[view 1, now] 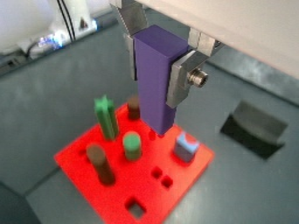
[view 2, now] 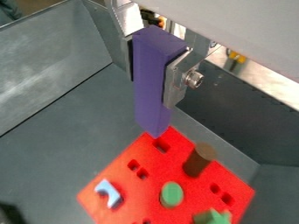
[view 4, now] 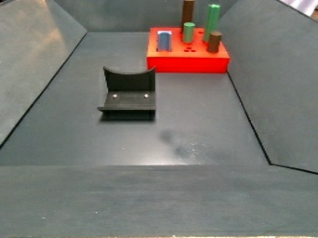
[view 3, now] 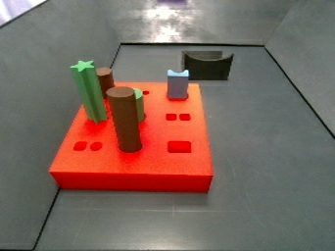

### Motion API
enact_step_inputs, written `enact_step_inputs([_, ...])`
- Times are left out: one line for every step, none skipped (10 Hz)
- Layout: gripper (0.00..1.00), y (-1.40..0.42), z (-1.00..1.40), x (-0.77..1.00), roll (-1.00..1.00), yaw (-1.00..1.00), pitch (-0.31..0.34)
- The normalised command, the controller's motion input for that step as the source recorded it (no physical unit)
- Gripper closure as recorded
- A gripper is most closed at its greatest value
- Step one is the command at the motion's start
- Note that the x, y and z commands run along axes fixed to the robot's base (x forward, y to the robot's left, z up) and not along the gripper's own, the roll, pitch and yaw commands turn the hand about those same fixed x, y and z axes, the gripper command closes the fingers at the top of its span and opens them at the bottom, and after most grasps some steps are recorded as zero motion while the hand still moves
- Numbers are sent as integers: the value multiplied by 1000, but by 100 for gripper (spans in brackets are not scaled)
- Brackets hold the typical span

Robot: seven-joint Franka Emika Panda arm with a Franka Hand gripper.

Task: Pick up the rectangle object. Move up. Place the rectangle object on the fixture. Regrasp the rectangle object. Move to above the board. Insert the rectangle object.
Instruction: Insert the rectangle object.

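In both wrist views my gripper [view 1: 158, 87] [view 2: 155, 79] is shut on the rectangle object [view 1: 156, 74] [view 2: 149, 87], a smooth purple block hanging upright between the silver fingers [view 1: 183, 80]. Its lower end hangs in the air over the red board [view 1: 176, 188] [view 2: 140, 184], near one edge of it. The board [view 3: 144, 162] [view 4: 187, 63] carries upright pegs and several holes. The dark fixture [view 1: 254, 127] [view 3: 207, 65] [view 4: 128, 91] stands apart from the board with nothing in its recess. Neither side view shows the gripper; one shows just the block's lower tip.
On the board stand a green star peg [view 3: 89, 90], a brown peg [view 3: 124, 118], a darker peg behind it and a light blue-grey peg [view 3: 178, 84]. Grey sloping walls [view 4: 50, 56] enclose the dark floor.
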Motion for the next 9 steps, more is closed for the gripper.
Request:
enact_step_inputs([100,-249,-1000,531,23,157,-84])
enact_step_inputs([100,-246,-1000,240,60,260,-63])
enact_step_inputs([100,-280,-1000,0,57,403,-41])
enact_step_inputs([100,-337,-1000,-211,24,554,-91])
enact_step_inputs([100,-374,-920,-114,3,574,-63])
enact_step_inputs([100,-426,-974,-163,10,491,-84])
enact_step_inputs([100,-266,-909,0,0,100,-80])
enact_step_inputs([100,-194,-726,74,0,0,-43])
enact_step_inputs([100,-160,-734,20,6,-60,-39])
